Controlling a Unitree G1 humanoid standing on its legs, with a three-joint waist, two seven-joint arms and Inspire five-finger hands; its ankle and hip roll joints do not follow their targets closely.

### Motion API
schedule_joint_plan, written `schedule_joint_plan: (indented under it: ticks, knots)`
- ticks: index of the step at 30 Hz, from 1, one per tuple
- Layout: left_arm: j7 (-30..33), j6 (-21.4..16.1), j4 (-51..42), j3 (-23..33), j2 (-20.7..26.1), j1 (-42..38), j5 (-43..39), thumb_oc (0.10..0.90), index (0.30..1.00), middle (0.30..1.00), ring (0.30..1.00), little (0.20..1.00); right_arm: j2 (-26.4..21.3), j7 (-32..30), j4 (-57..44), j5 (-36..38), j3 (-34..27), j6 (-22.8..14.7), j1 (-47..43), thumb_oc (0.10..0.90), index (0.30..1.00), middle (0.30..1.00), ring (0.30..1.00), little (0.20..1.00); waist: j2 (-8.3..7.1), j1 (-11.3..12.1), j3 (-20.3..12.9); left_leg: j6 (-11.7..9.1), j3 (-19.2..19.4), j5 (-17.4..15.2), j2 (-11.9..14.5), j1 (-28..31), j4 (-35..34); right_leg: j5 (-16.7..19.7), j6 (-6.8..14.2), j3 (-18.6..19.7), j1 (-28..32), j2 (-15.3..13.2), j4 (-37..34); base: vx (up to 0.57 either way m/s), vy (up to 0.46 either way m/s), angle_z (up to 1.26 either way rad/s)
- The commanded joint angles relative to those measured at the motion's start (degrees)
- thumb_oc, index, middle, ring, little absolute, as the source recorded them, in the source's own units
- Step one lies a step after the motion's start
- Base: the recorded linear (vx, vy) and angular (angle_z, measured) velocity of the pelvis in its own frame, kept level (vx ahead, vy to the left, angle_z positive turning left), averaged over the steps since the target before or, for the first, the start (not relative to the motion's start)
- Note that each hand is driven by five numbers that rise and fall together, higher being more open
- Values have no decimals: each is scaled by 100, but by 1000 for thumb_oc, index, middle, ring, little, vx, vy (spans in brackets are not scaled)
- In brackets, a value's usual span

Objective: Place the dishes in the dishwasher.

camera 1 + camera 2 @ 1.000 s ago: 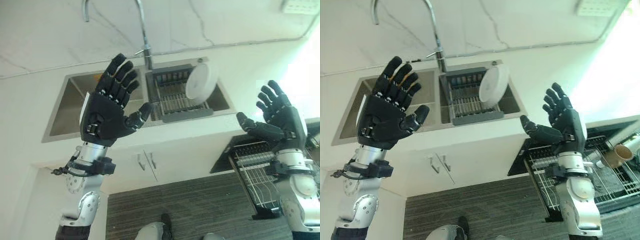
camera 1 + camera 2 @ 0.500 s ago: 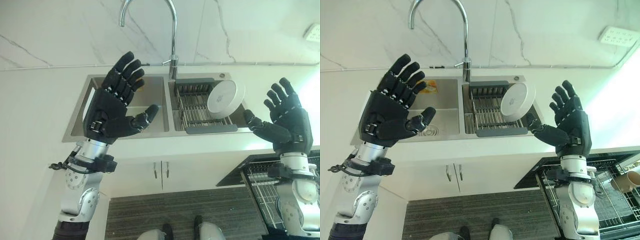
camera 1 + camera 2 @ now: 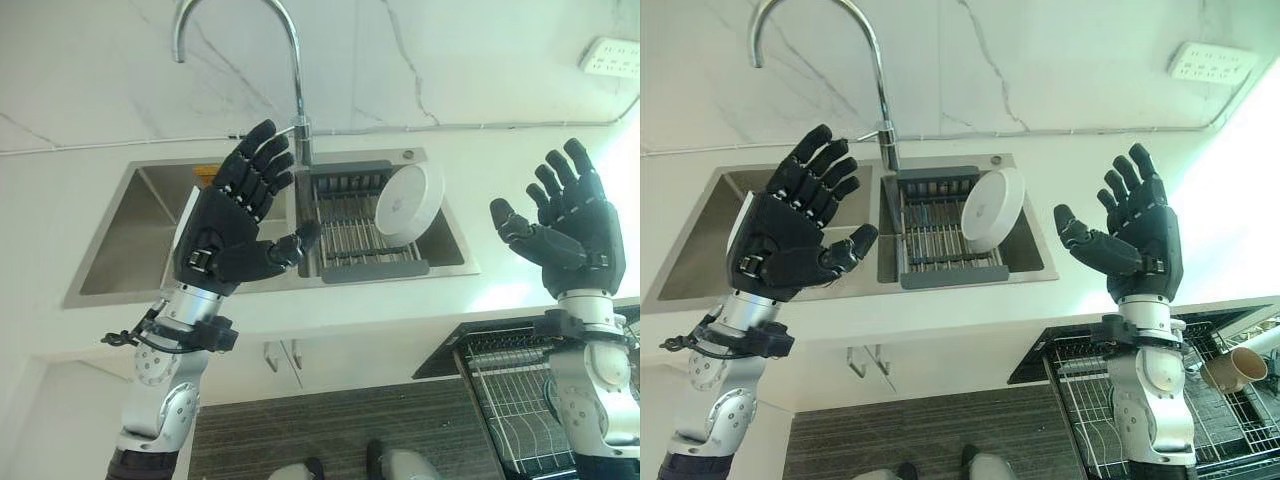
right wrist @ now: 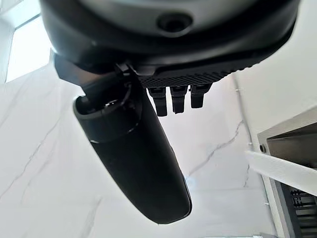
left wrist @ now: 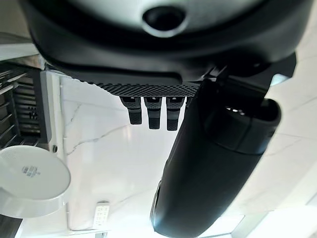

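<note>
Reaching: both robot hands raised in front of the sink, nothing held, first pickup not yet begun by the look of it.
Left robot hand: fingers spread and straight, thumb out, empty, hovering over the left sink basin.
Right robot hand: fingers spread, empty, raised over the desk to the right of the sink, well apart from the plate.
Plate: white, round, standing tilted on edge in the drying rack inside the right sink basin, leaning toward the basin's right wall.
Dishwasher rack: pulled out low on the right; a tan cup lies on it.
Faucet: rises behind the sink between the basins; keep fingers off it.
Best hand: right looks better, being on the dishwasher side.
Grasp tip: come down on the plate's upper rim, thumb on one face, fingers on the other, then pinch firmly.
Risk: smooth plate could slip or knock the basin wall; lift straight up before swinging right.
</note>
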Motion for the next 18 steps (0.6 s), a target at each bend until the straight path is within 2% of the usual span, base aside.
schedule_joint_plan:
  ticks: [1, 3, 7, 18]
  knots:
    - [121, -564, -321, 109, 85, -315, -112, 800, 900, 900, 900, 900, -243, 182, 124, 505, -137, -304, -829, 800, 900, 900, 900, 900, -88, 182, -525, -263, 51, -547, 151, 175, 268, -448, 490, -98, 291, -251, -97, 89, -174, -11]
    - [42, -629, -245, 123, 27, -289, -155, 800, 900, 900, 900, 900, -165, 337, 334, 776, -69, -237, -933, 800, 900, 900, 900, 900, -168, 275, -473, -324, 48, -274, 128, 274, 268, -458, 421, -125, 351, -296, -97, 82, -184, -6]
    - [31, -814, -84, 6, 5, -342, -125, 800, 900, 900, 900, 900, -168, 410, 697, 893, 103, -152, -1209, 800, 900, 900, 900, 900, -257, 375, -389, -346, 47, 67, 141, 388, 268, -513, 299, -110, 465, -261, -97, 73, -141, -4]
    - [16, -818, 126, -156, 12, -477, -53, 800, 900, 900, 900, 900, -173, 226, 1232, 958, 227, 150, -1563, 800, 900, 900, 900, 900, -211, 442, -430, -390, -54, 51, 104, 456, 268, -604, 251, -160, 604, -231, -97, 46, -19, 3]
